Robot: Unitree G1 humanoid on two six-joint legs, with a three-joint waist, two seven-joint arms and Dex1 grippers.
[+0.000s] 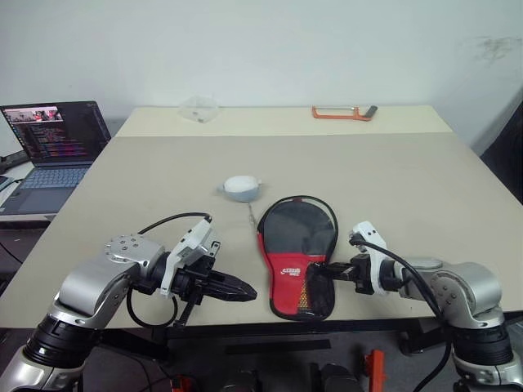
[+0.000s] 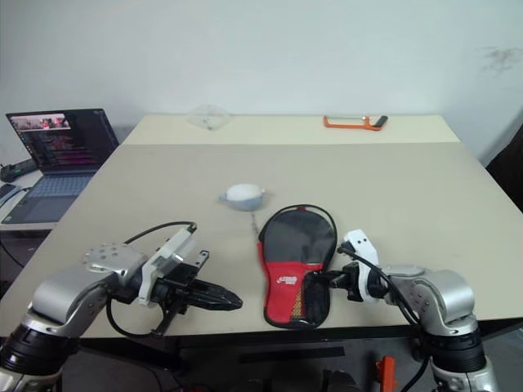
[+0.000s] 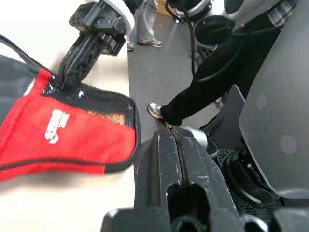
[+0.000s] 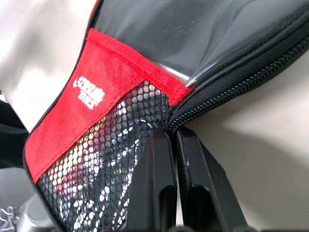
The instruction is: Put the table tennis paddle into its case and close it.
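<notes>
Right pincer (image 1: 321, 270) pinches the case (image 1: 296, 253) at its zipper rim; left pincer (image 1: 242, 290) pressed together.

case (image 1: 297, 255) flat on table near front edge, round black end pointing away, red lower part with white logo and mesh patch toward the edge. zipper rim runs around it.

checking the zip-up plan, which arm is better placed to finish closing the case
Right. Its end effector is shut at the zipper rim of the case, beside the mesh patch. The left end effector is shut off the case's other side, apart from it.
</notes>
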